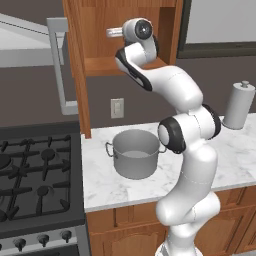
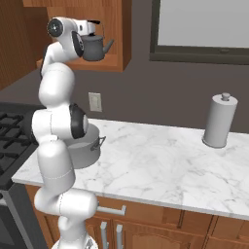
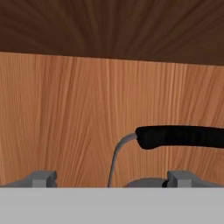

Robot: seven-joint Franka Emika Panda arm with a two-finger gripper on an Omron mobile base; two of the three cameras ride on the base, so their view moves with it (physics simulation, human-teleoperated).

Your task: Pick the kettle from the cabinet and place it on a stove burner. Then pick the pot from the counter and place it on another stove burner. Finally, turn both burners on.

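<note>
The small dark kettle (image 2: 96, 48) stands on the shelf of the open wooden cabinet (image 2: 119, 34), spout to the right. My hand reaches into the cabinet just above it. In the hand view my gripper (image 3: 111, 179) is open, fingertips (image 3: 41, 178) wide apart. The kettle's black handle (image 3: 179, 136) runs from the middle to the right edge, above the right fingertip, untouched. The wide grey pot (image 1: 134, 152) sits on the white marble counter (image 1: 100, 186) beside the stove burners (image 1: 35, 172).
The cabinet's wooden door (image 1: 60, 60) hangs open to the left. A tall grey cylinder (image 2: 220, 121) with a knob top stands at the counter's back right. Dark stove knobs (image 1: 42, 241) line the range front. A wall outlet (image 1: 117, 107) sits behind the pot.
</note>
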